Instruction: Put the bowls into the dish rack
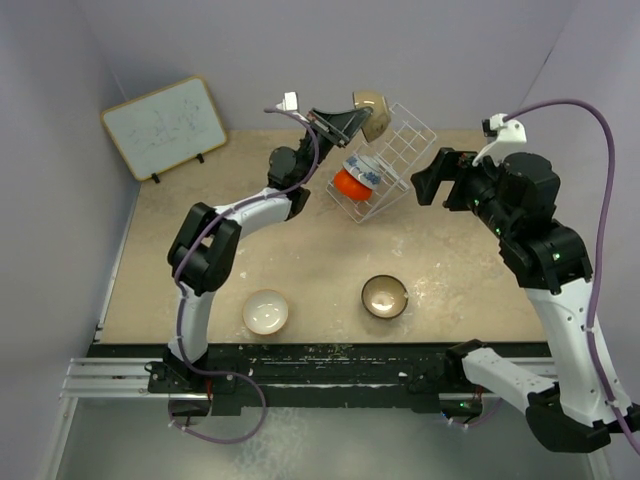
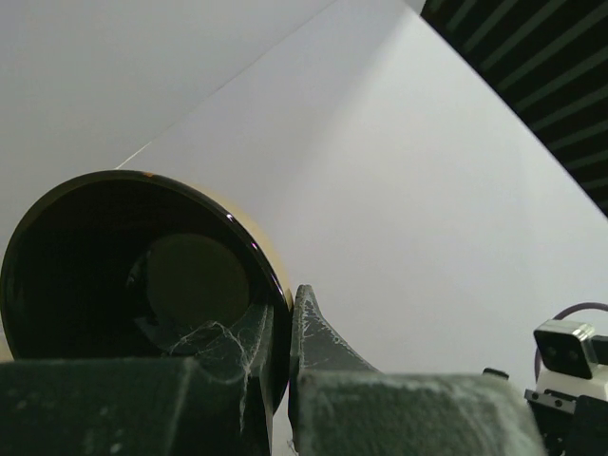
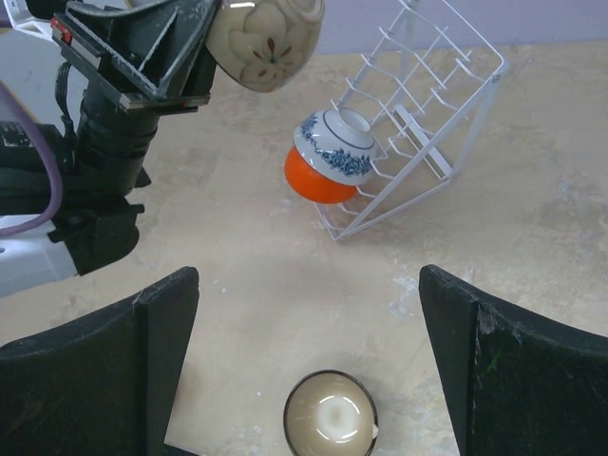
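The cream-white bowl (image 1: 266,311) waits well in front of the dish rack (image 1: 405,140). The left gripper (image 1: 352,120) pinches the rim of the black-lined bowl (image 1: 372,112) just above the rack's top edge. The orange bowl (image 1: 349,183) and blue-patterned bowl (image 1: 362,168) are already racked, so the held bowl likely needs tilting down into a free slot. Right of the rack, the right gripper (image 3: 306,275) hangs spread, empty.

The round orange bowl (image 3: 318,188) sits half hidden behind the white blue-patterned bowl (image 3: 334,147). The cream flower-painted bowl (image 3: 266,38) is cut off by the top edge — the wood-framed whiteboard (image 1: 165,125) marks are too faint to read.
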`<state>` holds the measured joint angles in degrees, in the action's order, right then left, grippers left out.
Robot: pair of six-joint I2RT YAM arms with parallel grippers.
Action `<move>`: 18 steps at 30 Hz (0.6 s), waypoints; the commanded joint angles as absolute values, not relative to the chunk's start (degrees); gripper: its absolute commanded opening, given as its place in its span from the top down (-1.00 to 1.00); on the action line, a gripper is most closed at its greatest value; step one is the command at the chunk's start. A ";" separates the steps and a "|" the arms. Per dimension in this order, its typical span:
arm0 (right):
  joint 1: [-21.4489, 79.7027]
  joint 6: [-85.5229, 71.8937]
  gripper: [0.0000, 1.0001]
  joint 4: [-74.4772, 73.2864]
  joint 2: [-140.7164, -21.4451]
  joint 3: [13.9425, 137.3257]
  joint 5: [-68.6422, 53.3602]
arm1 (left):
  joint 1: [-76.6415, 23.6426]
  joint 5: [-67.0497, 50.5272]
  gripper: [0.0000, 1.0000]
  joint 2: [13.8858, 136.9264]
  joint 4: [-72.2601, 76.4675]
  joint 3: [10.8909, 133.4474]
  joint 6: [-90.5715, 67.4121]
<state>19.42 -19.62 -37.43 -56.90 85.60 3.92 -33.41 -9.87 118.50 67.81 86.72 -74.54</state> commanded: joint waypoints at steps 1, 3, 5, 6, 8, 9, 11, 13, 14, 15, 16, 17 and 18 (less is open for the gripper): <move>19.07 -18.16 -1.00 -36.40 -57.39 87.54 4.61 | -33.20 -4.93 1.00 122.89 84.93 94.01 -81.11; 19.07 -18.00 -1.00 -36.53 -57.46 87.58 4.86 | -33.29 -4.25 1.00 125.49 86.03 96.04 -82.51; 19.08 -17.78 -1.00 -36.72 -57.57 87.63 5.13 | -33.30 -3.41 1.00 127.22 86.22 96.89 -83.40; 19.07 -17.69 -1.00 -36.74 -57.57 87.63 5.18 | -33.31 -3.02 1.00 127.74 86.29 96.99 -83.57; 19.07 -17.50 -1.00 -36.74 -57.73 87.42 5.43 | -33.22 -2.48 1.00 128.36 85.90 97.09 -83.41; 19.07 -17.50 -1.00 -36.71 -57.79 87.30 5.54 | -33.22 -2.39 1.00 128.81 85.53 97.31 -83.41; 19.08 -17.50 -1.00 -36.60 -57.96 87.04 5.48 | -33.18 -2.46 1.00 129.96 85.03 98.27 -83.71; 19.07 -17.54 -1.00 -36.44 -58.01 86.78 5.38 | -33.22 -2.19 1.00 131.47 85.01 99.02 -84.40; 19.07 -17.52 -1.00 -36.33 -58.03 86.61 5.36 | -33.23 -1.87 1.00 132.31 85.18 99.36 -85.29; 19.07 -17.49 -1.00 -36.27 -58.09 86.48 5.43 | -33.19 -1.54 1.00 133.16 85.51 99.64 -86.63; 19.07 -17.45 -1.00 -36.23 -58.14 86.34 5.45 | -33.23 -1.16 1.00 133.98 85.85 99.92 -87.33; 19.07 -17.44 -1.00 -36.28 -58.18 86.20 5.45 | -33.28 -0.80 1.00 134.89 86.13 100.15 -87.93; 19.07 -17.45 -1.00 -36.23 -58.25 86.02 5.52 | -33.23 -0.59 1.00 135.73 86.32 100.39 -88.55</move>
